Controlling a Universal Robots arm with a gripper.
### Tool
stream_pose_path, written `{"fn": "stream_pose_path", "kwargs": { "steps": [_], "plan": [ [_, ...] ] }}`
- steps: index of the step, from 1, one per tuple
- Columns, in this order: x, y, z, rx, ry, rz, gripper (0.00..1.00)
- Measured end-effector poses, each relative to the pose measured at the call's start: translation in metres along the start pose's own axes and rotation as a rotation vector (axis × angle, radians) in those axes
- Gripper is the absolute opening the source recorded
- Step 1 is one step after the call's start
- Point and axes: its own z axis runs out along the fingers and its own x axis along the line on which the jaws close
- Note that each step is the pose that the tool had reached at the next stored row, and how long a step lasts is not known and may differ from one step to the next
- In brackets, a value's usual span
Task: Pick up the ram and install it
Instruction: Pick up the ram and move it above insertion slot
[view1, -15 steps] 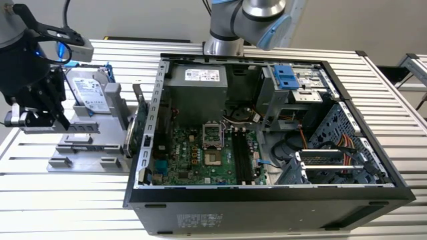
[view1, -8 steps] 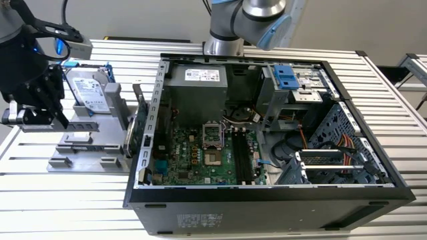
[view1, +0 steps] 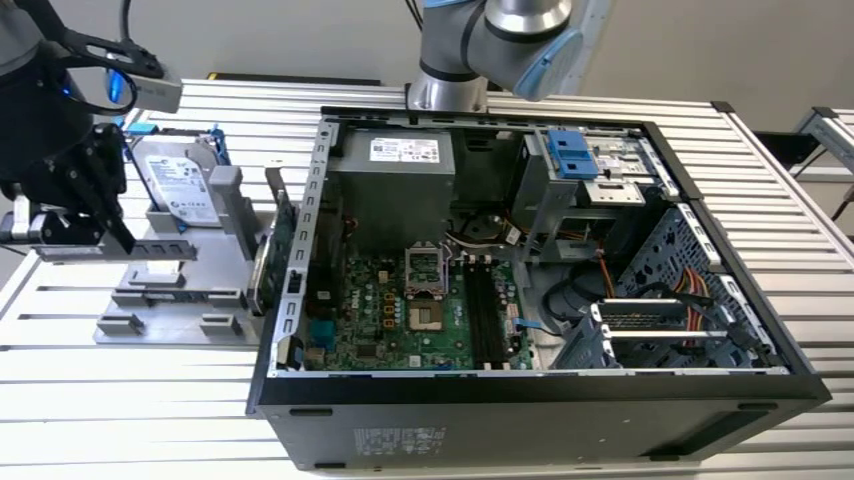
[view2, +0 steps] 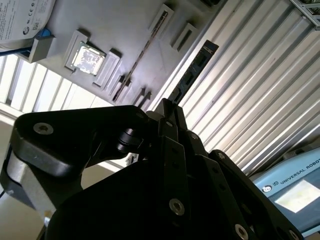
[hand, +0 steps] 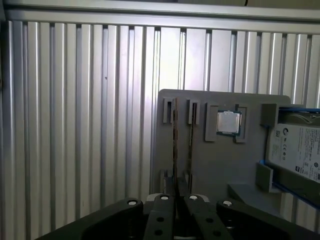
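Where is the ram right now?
The ram is clamped in the gripper, over the grey parts holder at the exterior view's left, beside the hard drive and outside the computer case.

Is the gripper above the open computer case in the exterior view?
No, the gripper is at the grey holder on the exterior view's left, beside the computer case.

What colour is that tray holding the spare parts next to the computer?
The tray is plain grey; the first wrist view shows it best.
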Motion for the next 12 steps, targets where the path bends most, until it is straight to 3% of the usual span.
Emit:
{"fn": "stream_pose_path", "kwargs": {
  "steps": [12],
  "plan": [
    [-0.0001, 0.0000, -0.0053, 0.0000, 0.0000, 0.000, 0.00]
  ]
}}
